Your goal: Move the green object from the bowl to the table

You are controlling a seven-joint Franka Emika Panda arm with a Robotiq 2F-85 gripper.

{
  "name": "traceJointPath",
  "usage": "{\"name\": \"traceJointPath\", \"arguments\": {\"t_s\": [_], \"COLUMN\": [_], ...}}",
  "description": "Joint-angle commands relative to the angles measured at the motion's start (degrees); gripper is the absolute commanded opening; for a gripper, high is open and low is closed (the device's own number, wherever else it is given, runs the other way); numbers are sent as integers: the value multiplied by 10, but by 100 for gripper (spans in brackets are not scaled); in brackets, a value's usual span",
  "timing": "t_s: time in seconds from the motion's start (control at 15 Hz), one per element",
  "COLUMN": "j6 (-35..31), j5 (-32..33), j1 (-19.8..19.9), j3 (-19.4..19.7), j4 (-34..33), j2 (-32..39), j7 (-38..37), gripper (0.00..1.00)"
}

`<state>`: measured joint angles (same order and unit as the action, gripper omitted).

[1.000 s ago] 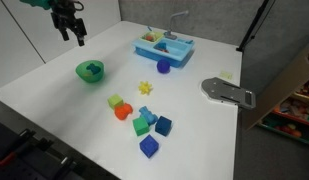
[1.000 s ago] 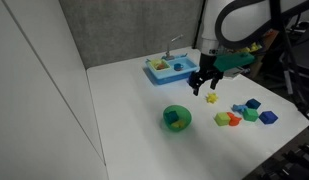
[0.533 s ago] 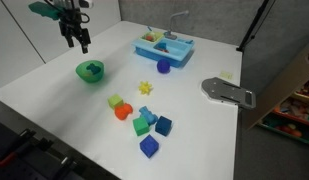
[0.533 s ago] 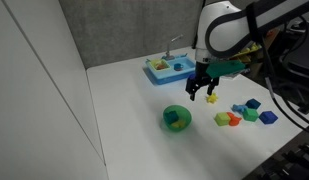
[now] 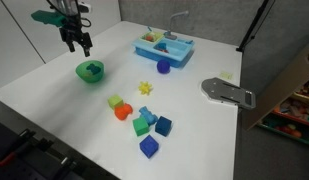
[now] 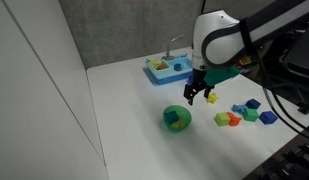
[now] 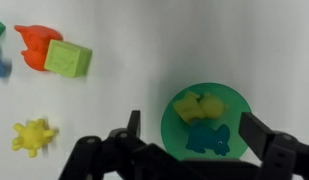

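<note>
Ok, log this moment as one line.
hand: open, over bowl | green piece: in bowl beside yellow piece | held: nothing

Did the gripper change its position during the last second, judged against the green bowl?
Yes. In an exterior view the gripper has come lower and closer to the bowl, which stayed in place.

Tabletop (image 5: 54, 100): smooth, matt white. Bowl (image 5: 90, 78): smooth bright green plastic. Blocks (image 5: 144, 122): smooth coloured plastic. Tray (image 5: 159, 54): light blue plastic. My pincer (image 5: 78, 46): matt black. I cannot judge finer texture from these views.
</note>
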<state>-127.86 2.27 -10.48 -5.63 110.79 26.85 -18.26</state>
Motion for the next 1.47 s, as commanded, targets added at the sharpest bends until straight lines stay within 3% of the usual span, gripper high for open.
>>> {"name": "traceJointPath", "arguments": {"t_s": [0.0,0.6,1.4], "j6": [-40,-138,-146], "j5": [21,22,12], "j1": [-16,-18,-7], "j3": [6,-2,-27], "j4": [-20,-82,-173], "j2": [42,137,238], "j7": [33,124,207], "gripper": [100,100,100]}}
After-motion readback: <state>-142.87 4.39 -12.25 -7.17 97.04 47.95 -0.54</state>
